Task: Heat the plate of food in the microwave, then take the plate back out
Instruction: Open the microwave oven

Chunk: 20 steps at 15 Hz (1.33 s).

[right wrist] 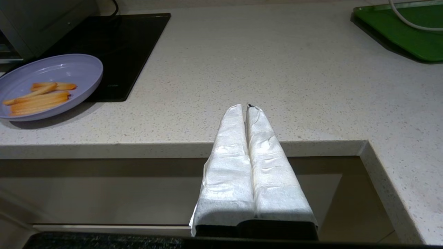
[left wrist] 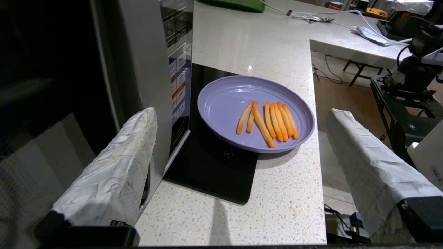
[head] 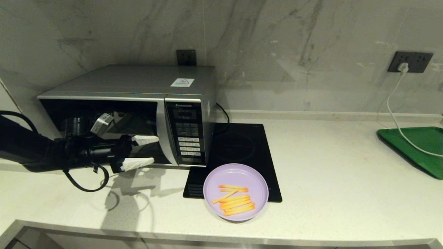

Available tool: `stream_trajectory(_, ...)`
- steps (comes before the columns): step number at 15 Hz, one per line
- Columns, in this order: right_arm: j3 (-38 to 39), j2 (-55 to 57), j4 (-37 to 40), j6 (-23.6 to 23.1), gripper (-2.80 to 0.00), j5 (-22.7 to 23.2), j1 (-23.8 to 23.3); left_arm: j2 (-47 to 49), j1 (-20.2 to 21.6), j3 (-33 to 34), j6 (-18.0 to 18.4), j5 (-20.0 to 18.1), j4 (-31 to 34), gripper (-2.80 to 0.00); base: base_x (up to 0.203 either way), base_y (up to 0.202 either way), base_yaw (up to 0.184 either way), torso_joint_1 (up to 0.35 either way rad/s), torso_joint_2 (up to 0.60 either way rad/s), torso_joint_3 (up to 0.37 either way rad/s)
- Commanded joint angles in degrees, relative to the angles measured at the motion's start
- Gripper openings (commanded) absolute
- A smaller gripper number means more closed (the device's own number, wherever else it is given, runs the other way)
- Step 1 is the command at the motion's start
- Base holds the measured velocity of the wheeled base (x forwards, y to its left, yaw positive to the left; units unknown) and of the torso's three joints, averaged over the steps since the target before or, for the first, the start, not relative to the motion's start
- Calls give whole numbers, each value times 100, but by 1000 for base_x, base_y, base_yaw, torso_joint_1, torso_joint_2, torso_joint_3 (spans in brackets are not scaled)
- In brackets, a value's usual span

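The microwave point(head: 131, 114) stands at the back left of the counter with its dark glass door closed. In front of that door my left gripper point(head: 152, 150) hangs open and empty, one white-wrapped finger point(left wrist: 114, 173) close to the silver handle strip point(left wrist: 145, 69); whether they touch I cannot tell. The lilac plate of food point(head: 235, 192) lies to the right, half on the black hob, with several orange fries on it. The left wrist view shows the plate point(left wrist: 225, 100) ahead, beyond the open left gripper point(left wrist: 240, 114). My right gripper point(right wrist: 244, 107) is shut and empty, off the counter's front edge.
The flat black hob point(head: 238, 145) lies right of the microwave. A green tray point(head: 418, 147) sits at the far right with a white cable point(head: 394, 114) running onto it from a wall socket. The counter's front edge point(right wrist: 173, 147) passes under my right gripper.
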Motion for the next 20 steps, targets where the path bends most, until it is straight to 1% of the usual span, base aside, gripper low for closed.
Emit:
stream_trajectory(1, -1, -2, 2, 3, -280, -3, 2, 63, 1, -19, 27, -39, -29, 0, 0, 0, 0, 0, 0, 0)
stream_trajectory(2, 5, -2, 2, 3, -280, -3, 2, 105, 1, -25, 33, -37, -85, 0, 0, 0, 0, 0, 0, 0)
stream_trajectory(4, 6, -2, 2, 3, -280, -3, 2, 244, 28, -58, 70, -30, -496, 0, 0, 0, 0, 0, 0, 0)
stream_trajectory(8, -3, -2, 2, 3, -280, -3, 2, 397, 76, -187, 81, -21, -679, 0, 0, 0, 0, 0, 0, 0)
stream_trajectory(18, -3, -2, 2, 3, -280, -3, 2, 372, 52, -164, 63, -100, -685, 0, 0, 0, 0, 0, 0, 0)
stream_trajectory(20, -3, -2, 2, 3, -280, -3, 2, 370, 36, -164, 11, -104, -650, 0, 0, 0, 0, 0, 0, 0)
